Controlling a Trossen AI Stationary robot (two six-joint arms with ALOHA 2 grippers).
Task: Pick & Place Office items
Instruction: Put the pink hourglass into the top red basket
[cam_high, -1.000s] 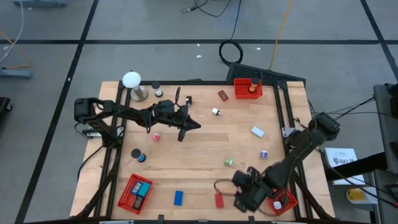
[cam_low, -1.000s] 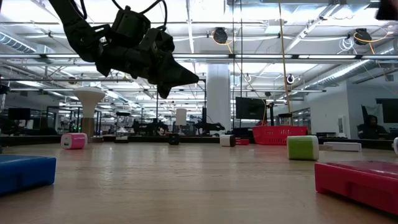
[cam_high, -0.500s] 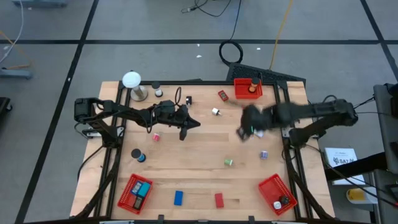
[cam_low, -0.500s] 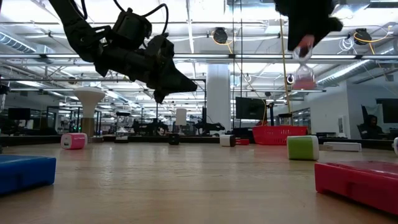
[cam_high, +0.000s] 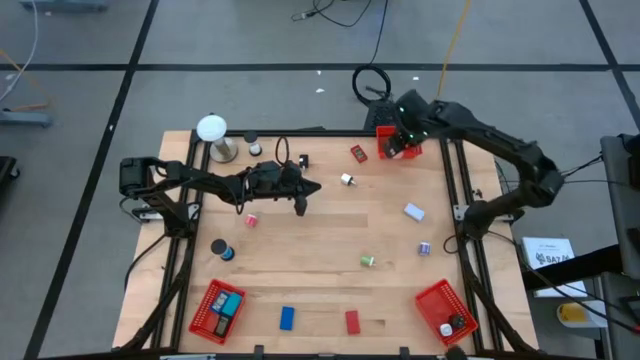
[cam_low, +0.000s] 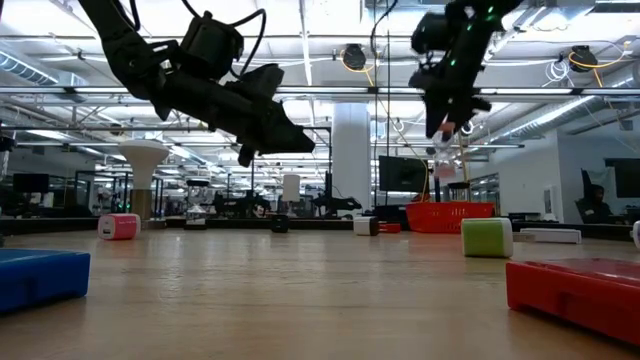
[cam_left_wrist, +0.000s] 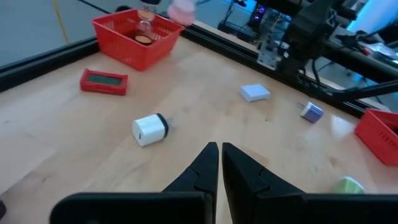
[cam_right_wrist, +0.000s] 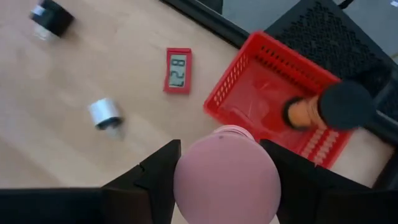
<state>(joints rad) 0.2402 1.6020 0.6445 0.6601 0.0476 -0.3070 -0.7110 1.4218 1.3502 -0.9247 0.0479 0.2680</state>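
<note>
My right gripper (cam_high: 397, 145) hangs high over the far red basket (cam_high: 400, 150) and is shut on a pink round piece (cam_right_wrist: 225, 174). An orange cylinder with a black cap (cam_right_wrist: 329, 109) stands in that basket. My left gripper (cam_high: 316, 187) hovers shut and empty above the table's far left middle, pointing at a white cylinder (cam_left_wrist: 150, 129). Loose office items lie on the wood: a red flat piece (cam_high: 358, 153), a pale block (cam_high: 414, 211), a green roll (cam_high: 368, 261), a blue block (cam_high: 287, 318) and a red block (cam_high: 352, 322). My right gripper pinches the pink round piece by two opposite sides (cam_right_wrist: 186, 177), one dark finger (cam_right_wrist: 149, 183) on each. The fingers slant down from above. The piece is lifted clear, high over the table at the far red basket's edge (cam_right_wrist: 249, 81).
Red mesh baskets stand at the near left (cam_high: 218, 308) and near right (cam_high: 446, 310), both with pieces inside. A white ball on a metal stand (cam_high: 212, 130) is at the far left corner. A pink piece (cam_high: 251, 219) and a dark roll (cam_high: 220, 249) lie below the left arm.
My right gripper has swung fast from over the near right basket along the table's right side to the far red basket, rising and turning, with the pink piece between its fingers. My left gripper has stayed in place, and its fingertips have swung a little toward the far edge.
</note>
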